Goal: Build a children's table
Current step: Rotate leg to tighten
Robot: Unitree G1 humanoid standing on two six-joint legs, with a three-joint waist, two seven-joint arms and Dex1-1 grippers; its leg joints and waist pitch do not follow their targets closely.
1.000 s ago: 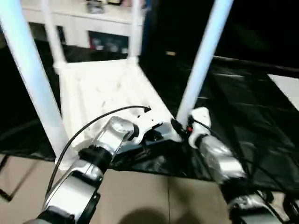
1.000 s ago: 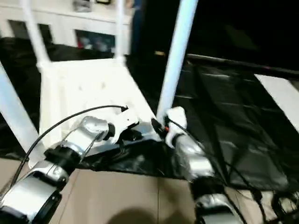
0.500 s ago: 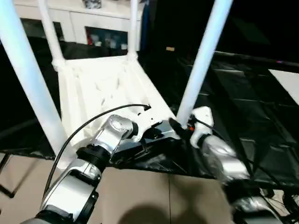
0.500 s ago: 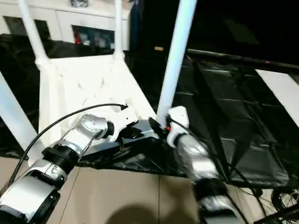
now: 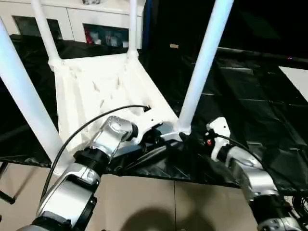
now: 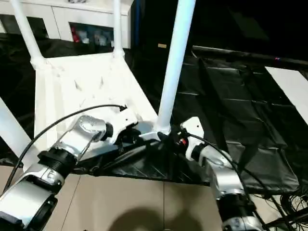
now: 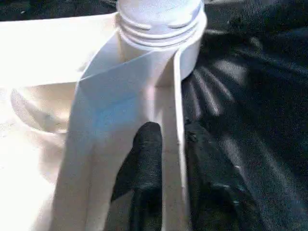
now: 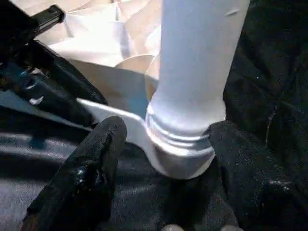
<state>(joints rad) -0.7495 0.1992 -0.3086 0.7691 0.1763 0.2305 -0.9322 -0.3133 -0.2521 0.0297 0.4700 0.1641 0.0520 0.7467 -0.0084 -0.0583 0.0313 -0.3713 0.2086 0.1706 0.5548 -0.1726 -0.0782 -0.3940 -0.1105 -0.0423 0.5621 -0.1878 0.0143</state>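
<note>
- Four legs stand upright in the corner sockets of the children's table [image 5: 103, 91], which lies upside down with its ribbed underside facing up on a black sheet [image 5: 250, 91] spread over the desk.
- Position: the tabletop's near short edge sits at the desk's near edge; the far edge reaches toward white cabinets [image 5: 72, 21] behind.
- My left end effector [image 7: 166, 144] pinches the thin rim wall of the tabletop, one finger on each side, just beside the near right corner socket [image 7: 161, 24].
- My right end effector [image 8: 163, 159] is spread, its two fingers [image 8: 94, 166] flanking the base of the near right leg [image 5: 204, 62] without clamping it.
- Step in hand, as I judge it: seating this leg fully in its socket.
- Procedure: hold the rim steady with the left end effector so the top cannot slide on the sheet.
- Procedure: keep the leg vertical while pressing or turning; a tilted leg may bind on the ridged collar visible at the socket.
- Check: the collar rings at the joint should sit evenly all round; I cannot tell from here whether the leg is fully home.
- Count: one tabletop; four legs (two near, two far); two end effectors; one black sheet.
</note>
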